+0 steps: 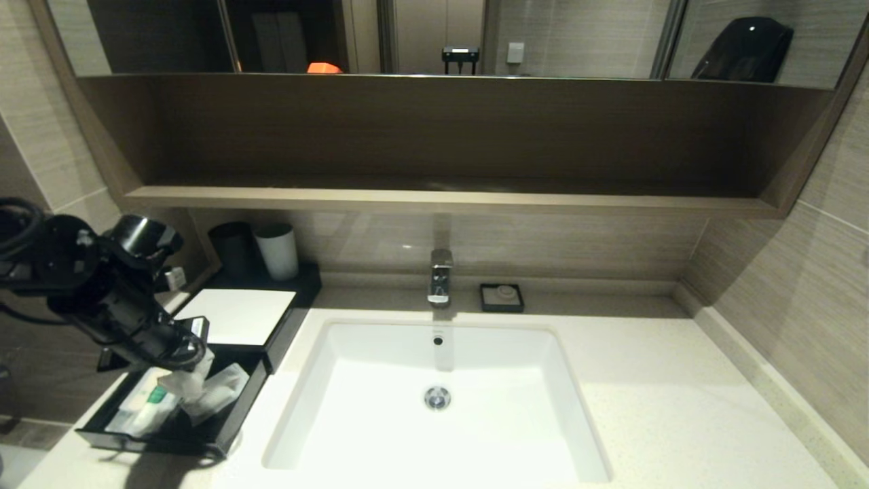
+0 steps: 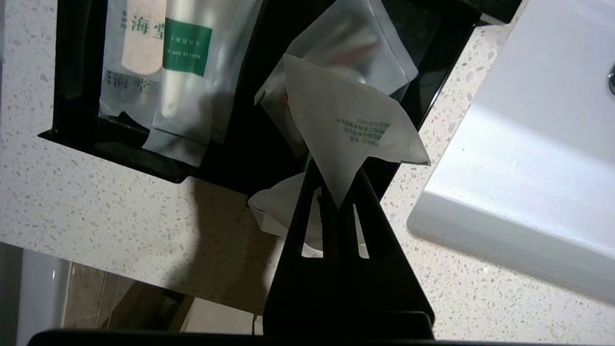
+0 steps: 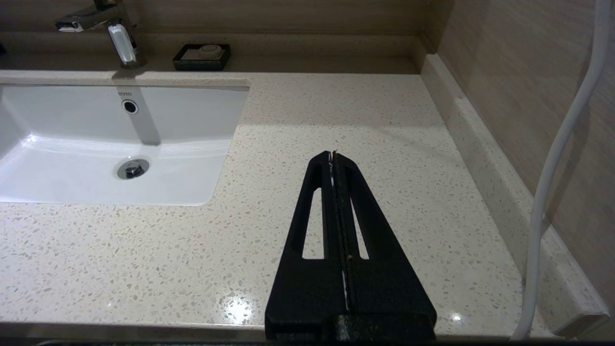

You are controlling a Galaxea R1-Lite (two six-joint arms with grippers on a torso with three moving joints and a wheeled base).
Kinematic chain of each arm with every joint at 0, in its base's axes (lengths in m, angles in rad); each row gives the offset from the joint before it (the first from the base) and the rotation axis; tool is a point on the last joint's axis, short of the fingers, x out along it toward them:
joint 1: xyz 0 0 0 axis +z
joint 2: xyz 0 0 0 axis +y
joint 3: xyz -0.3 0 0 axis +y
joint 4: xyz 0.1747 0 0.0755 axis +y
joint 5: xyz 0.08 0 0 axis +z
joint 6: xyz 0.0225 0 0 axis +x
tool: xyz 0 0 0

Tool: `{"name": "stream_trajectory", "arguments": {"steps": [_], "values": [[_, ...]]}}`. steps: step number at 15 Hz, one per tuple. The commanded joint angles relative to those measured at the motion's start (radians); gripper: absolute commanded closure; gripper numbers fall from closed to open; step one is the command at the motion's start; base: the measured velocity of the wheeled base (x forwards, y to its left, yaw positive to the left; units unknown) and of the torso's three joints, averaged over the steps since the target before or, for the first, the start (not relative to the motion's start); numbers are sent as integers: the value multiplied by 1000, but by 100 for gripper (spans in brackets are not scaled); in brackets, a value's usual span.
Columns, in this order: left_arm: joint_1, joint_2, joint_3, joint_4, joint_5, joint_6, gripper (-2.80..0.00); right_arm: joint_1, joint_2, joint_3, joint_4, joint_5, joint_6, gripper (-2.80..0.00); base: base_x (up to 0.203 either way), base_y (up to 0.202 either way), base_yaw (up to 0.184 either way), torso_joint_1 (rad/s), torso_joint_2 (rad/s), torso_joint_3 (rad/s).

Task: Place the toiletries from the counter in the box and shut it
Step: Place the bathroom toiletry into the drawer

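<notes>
The black box [image 1: 237,316] with its white top panel stands at the counter's [image 1: 665,380] left end, its drawer [image 1: 241,407] pulled out. In the drawer lie a teal-labelled packet [image 2: 185,72], a packet with a pale wooden end [image 2: 139,48] and a clear packet [image 2: 346,43]. My left gripper [image 2: 336,192] hovers over the drawer's front corner [image 1: 193,363], shut on a white wrapped packet [image 2: 346,120] that hangs from its tips. My right gripper [image 3: 332,154] is shut and empty above the bare counter right of the sink; the head view does not show it.
A white sink basin [image 1: 434,407] with a chrome tap [image 1: 440,275] fills the middle. A black soap dish [image 1: 502,297] sits behind it. A black cup [image 1: 234,248] and a white cup [image 1: 277,251] stand behind the box. A brown shelf [image 1: 441,197] overhangs the back.
</notes>
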State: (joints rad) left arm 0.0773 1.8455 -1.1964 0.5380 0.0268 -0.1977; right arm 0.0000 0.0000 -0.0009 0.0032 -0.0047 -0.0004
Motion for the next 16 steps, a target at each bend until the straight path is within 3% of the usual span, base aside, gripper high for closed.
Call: {"name": "stream_trajectory", "arguments": {"steps": [1, 16], "values": [[11, 38, 0, 0, 2, -2, 0, 0, 0, -1, 0, 0, -1, 0, 0, 0, 0, 0, 0, 0], [15, 167, 1, -111, 4, -2, 0, 0, 0, 1, 0, 0, -1, 0, 0, 0, 0, 0, 0, 0]]}}
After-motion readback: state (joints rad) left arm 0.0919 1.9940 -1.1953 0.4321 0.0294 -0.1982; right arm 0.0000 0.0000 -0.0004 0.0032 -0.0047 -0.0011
